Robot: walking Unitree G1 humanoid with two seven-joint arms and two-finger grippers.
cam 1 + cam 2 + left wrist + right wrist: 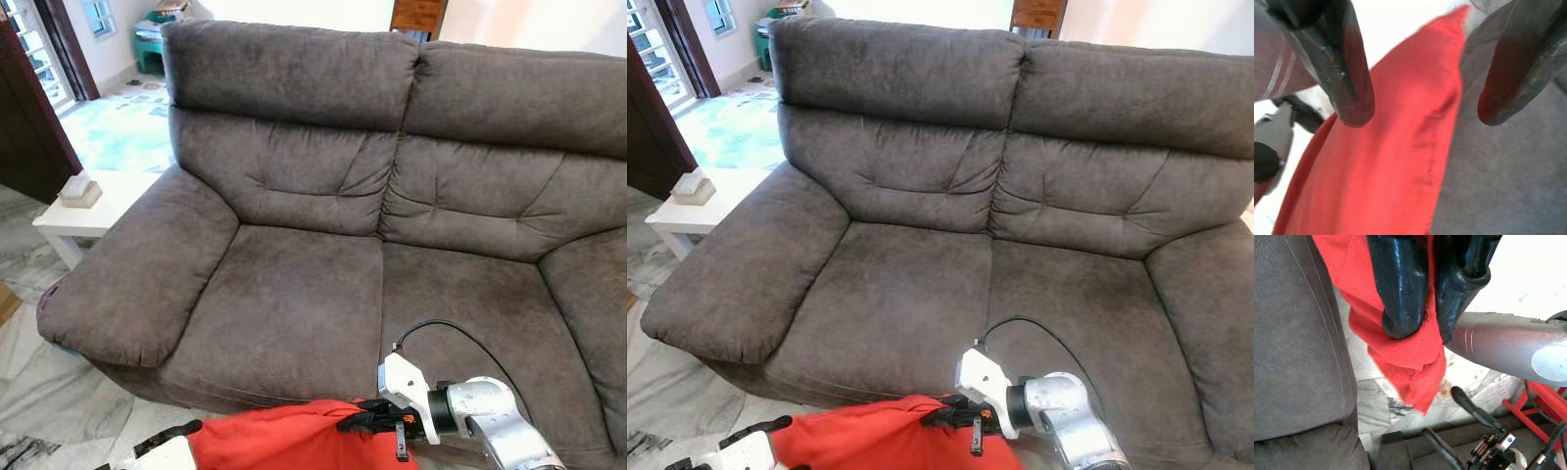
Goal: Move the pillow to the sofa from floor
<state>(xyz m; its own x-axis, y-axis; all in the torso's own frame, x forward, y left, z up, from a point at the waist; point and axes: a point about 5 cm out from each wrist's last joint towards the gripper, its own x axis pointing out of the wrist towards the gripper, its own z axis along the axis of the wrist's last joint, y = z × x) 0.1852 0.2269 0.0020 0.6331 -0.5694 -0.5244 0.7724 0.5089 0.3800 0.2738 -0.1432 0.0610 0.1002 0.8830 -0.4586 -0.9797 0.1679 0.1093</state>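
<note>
A red pillow [279,439] hangs low in front of the sofa's front edge, at the bottom of the head views. My right gripper [370,419] is shut on the pillow's right upper corner; the right wrist view shows its fingers [1400,298] pinching red fabric that hangs below them. My left gripper [168,437] sits at the pillow's left end. In the left wrist view it [1422,112] is open, with the pillow's edge [1400,147] lying beyond the gap and no contact visible. The dark grey two-seat sofa [294,294] stands just ahead with bare seat cushions.
A white side table [93,217] with a small box [78,188] on it stands left of the sofa's armrest [137,274]. Marble floor [39,392] lies at the lower left. A dark wooden door frame [29,127] rises at the far left.
</note>
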